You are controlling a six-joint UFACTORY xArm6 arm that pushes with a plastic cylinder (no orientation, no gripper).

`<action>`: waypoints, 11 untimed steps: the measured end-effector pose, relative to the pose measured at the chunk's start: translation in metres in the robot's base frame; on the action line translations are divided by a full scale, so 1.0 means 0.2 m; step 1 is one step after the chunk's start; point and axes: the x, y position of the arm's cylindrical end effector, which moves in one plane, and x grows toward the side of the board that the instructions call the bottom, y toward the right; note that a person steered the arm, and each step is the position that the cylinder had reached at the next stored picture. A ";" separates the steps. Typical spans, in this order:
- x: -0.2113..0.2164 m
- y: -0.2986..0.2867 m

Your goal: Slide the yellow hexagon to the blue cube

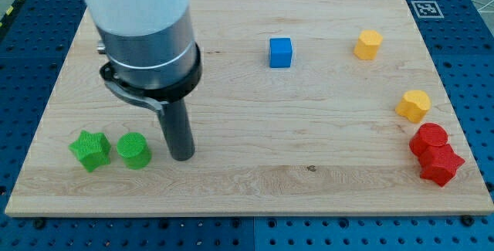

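Seven blocks on the desk [231,174]. Yellow hexagon [368,44] near the top right corner, well apart from the blue cube [280,52] by the top edge. Yellow heart [414,105] at the right edge, above a red cylinder [428,138] touching a red star [441,164]. Near the bottom left corner, green star [89,150], green cylinder [133,150]. Tip [182,157] just beside that cylinder, far from the hexagon. End effector: plain rod, holding nothing.

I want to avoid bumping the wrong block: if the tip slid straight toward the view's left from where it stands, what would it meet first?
Most likely the green cylinder, just left of my tip, then the green star beyond. Depth is hard to judge.
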 end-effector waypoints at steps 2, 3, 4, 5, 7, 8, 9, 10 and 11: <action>0.00 -0.09; 0.00 -0.16; 0.00 -0.18; 0.00 -0.10; 0.00 0.02; -0.04 0.28; -0.13 0.30; -0.18 0.47; -0.19 0.76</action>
